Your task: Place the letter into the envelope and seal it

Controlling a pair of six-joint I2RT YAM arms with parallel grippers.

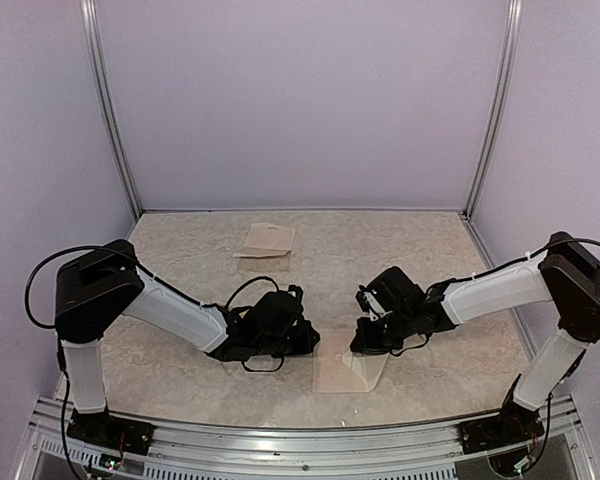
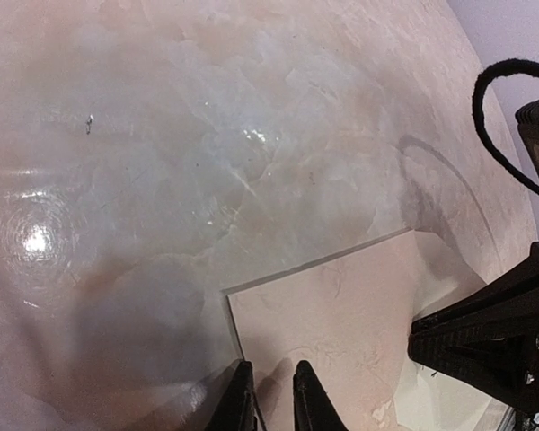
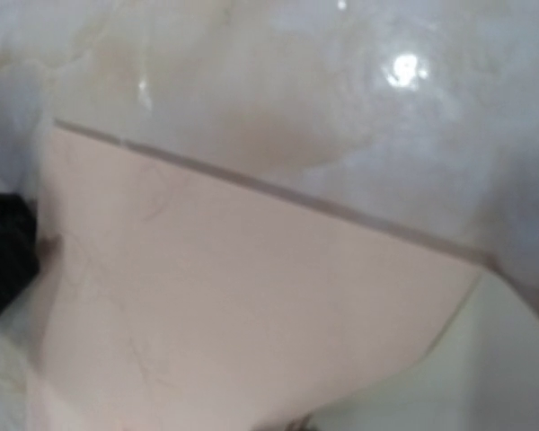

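The pale pinkish-beige envelope (image 1: 342,372) lies on the marble table between my grippers. My left gripper (image 1: 306,340) is at its far left corner. In the left wrist view its fingertips (image 2: 310,400) stand almost together and press down astride the envelope's (image 2: 341,314) left edge. My right gripper (image 1: 366,338) is over the envelope's right side, which lifts up toward it. In the right wrist view the envelope (image 3: 225,296) fills much of the frame and hides the fingers. A whiter sheet, the letter (image 3: 499,377), shows at the envelope's lifted side, and also in the left wrist view (image 2: 436,404).
A yellowish sticker sheet (image 1: 267,240) lies at the back middle of the table. Pale lavender walls with metal posts (image 1: 110,110) close the back and sides. A metal rail (image 1: 300,440) runs along the near edge by the arm bases.
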